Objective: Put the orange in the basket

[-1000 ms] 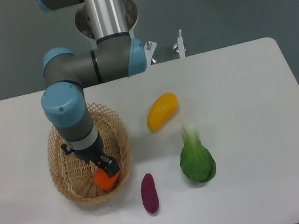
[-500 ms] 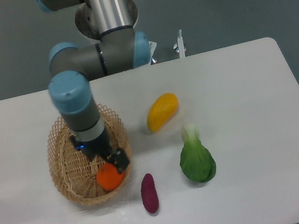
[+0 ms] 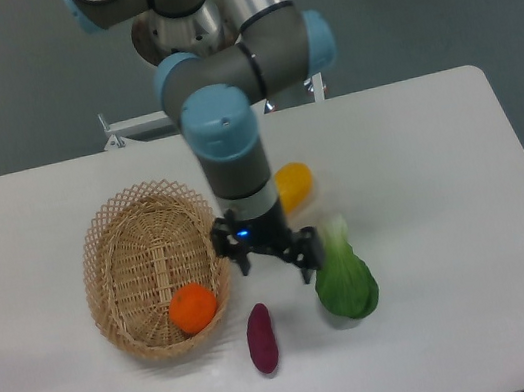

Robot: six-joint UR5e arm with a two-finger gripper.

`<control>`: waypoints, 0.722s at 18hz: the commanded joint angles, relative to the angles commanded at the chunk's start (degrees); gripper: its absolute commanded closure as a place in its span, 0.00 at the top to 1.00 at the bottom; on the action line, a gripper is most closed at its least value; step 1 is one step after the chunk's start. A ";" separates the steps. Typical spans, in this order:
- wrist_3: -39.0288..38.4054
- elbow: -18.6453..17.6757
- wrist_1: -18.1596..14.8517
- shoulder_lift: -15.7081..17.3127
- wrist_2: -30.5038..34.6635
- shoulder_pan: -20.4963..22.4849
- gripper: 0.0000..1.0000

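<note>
The orange (image 3: 192, 308) is a small round orange-red fruit lying inside the basket (image 3: 120, 251), against its near right wall. The basket is a wide oval tan wicker basket on the left of the white table. My gripper (image 3: 271, 255) hangs open and empty over the table, to the right of the basket and apart from it. It sits between the basket rim and the green vegetable (image 3: 345, 278). Its two fingers are spread wide, with nothing between them.
A yellow-orange mango-like fruit (image 3: 295, 183) lies behind the gripper, partly hidden by the arm. A small purple sweet potato (image 3: 261, 337) lies just in front of the basket's right end. The green vegetable stands close to one of the gripper's fingers.
The gripper has let go of the orange, which stays in the basket. The arm has lifted out and swung right, past the basket rim, toward the green vegetable.
</note>
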 joint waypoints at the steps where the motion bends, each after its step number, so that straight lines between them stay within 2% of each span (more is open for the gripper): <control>1: 2.54 0.61 -1.13 -0.27 -0.09 1.50 1.00; 4: 8.18 1.76 -6.32 -0.27 -0.70 6.24 1.00; 9: 14.24 6.06 -7.30 -3.69 -0.79 9.42 1.00; 13: 19.43 6.68 -7.47 -4.13 -1.31 12.23 1.00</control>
